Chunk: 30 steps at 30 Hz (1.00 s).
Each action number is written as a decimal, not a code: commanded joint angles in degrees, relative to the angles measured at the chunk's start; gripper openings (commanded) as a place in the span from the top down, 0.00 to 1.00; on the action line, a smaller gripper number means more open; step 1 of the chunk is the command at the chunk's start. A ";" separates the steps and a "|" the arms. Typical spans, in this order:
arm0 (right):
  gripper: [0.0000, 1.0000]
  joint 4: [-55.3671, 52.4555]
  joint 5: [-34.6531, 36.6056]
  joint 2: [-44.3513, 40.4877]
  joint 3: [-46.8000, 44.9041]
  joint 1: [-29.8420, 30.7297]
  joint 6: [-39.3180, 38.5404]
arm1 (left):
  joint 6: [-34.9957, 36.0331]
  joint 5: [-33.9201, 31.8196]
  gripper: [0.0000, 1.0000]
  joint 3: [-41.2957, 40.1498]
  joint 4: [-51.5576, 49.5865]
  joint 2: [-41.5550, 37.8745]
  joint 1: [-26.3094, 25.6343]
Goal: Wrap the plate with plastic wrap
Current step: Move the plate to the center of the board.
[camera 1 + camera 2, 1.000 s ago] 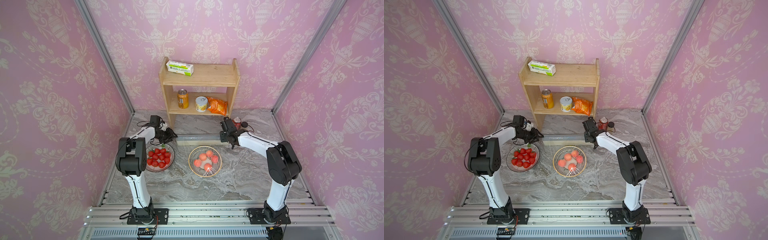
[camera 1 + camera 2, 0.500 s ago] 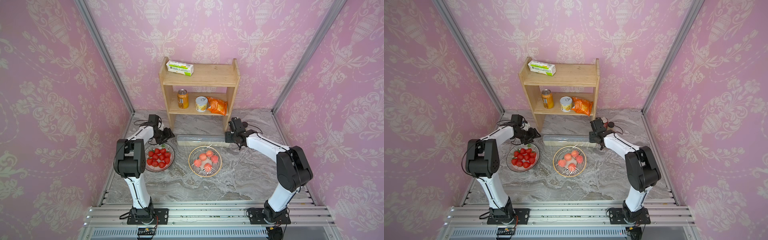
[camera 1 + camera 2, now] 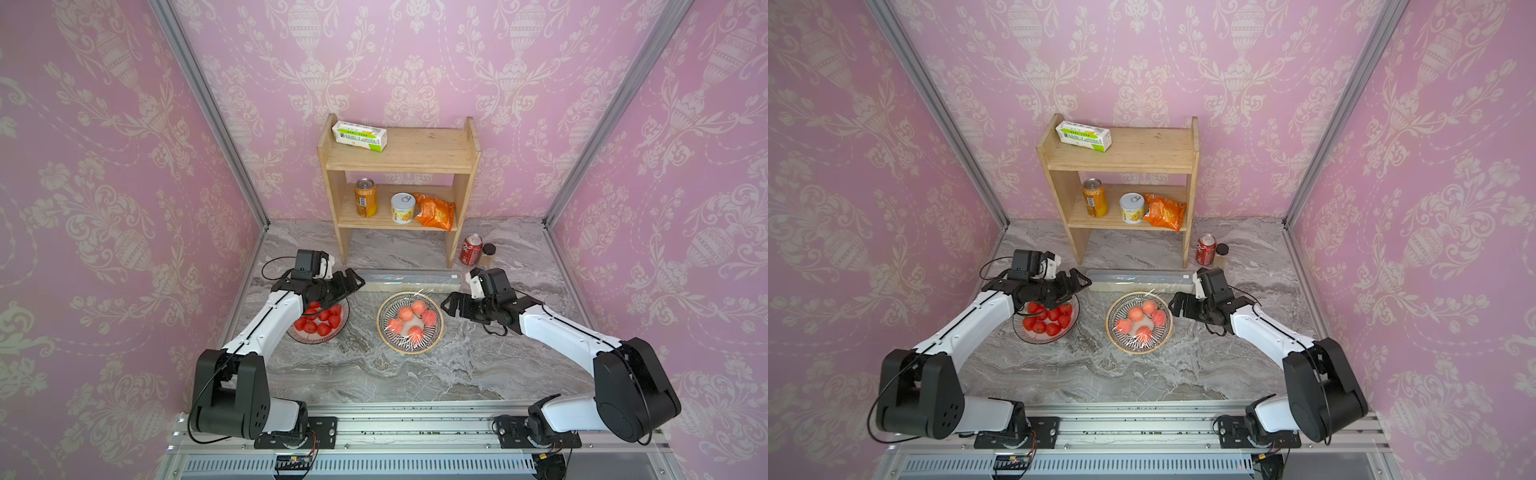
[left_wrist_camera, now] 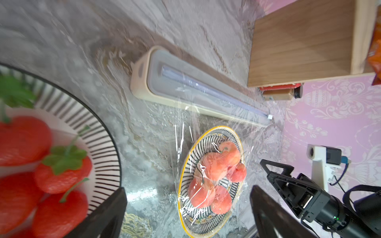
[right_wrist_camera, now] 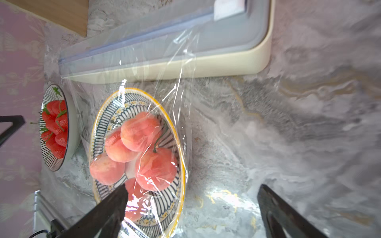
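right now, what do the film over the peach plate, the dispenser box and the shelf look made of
Plastic wrap: thin clear plastic film, glossy; crinkles catch white glints.
Dispenser box: likely smooth matte cream plastic, rounded moulded corners.
Shelf: pale unfinished-looking wood, visible grain.

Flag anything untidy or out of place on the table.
The plastic wrap over the peach plate is creased and slack, and one edge seems to run back to the dispenser box, apparently uncut. Nothing else looks spilled or tipped.
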 commanded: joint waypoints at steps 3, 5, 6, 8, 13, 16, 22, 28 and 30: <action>0.00 11.75 -9.61 4.50 -0.20 2.95 9.13 | -11.08 3.61 0.01 -5.92 12.65 3.48 -4.19; 0.00 11.78 -8.23 5.61 0.16 3.71 9.98 | -14.10 4.77 0.01 -7.67 17.64 5.08 -5.11; 0.00 11.59 -7.62 6.13 0.16 4.01 10.25 | -15.08 5.10 0.01 -7.86 19.06 5.96 -5.76; 0.00 11.83 -7.36 6.76 0.19 4.51 10.95 | -15.30 5.10 0.01 -7.49 19.83 7.28 -7.39; 0.00 11.09 -8.06 7.92 0.24 5.46 11.52 | -18.58 6.73 0.01 -7.38 24.33 10.70 -10.89; 0.00 11.82 -9.49 7.69 -0.19 5.87 12.44 | -21.35 7.75 0.01 -7.96 28.06 12.07 -12.84; 0.00 9.92 -11.05 5.58 -0.63 7.30 12.97 | -22.04 6.43 0.01 -7.87 26.35 10.87 -15.95; 0.00 7.54 -10.50 1.15 -3.75 8.99 14.14 | -21.87 4.52 0.01 -9.26 22.04 6.64 -17.74; 0.00 7.00 -10.13 -0.96 -5.36 9.30 15.00 | -22.57 4.01 0.01 -11.18 21.37 5.17 -18.39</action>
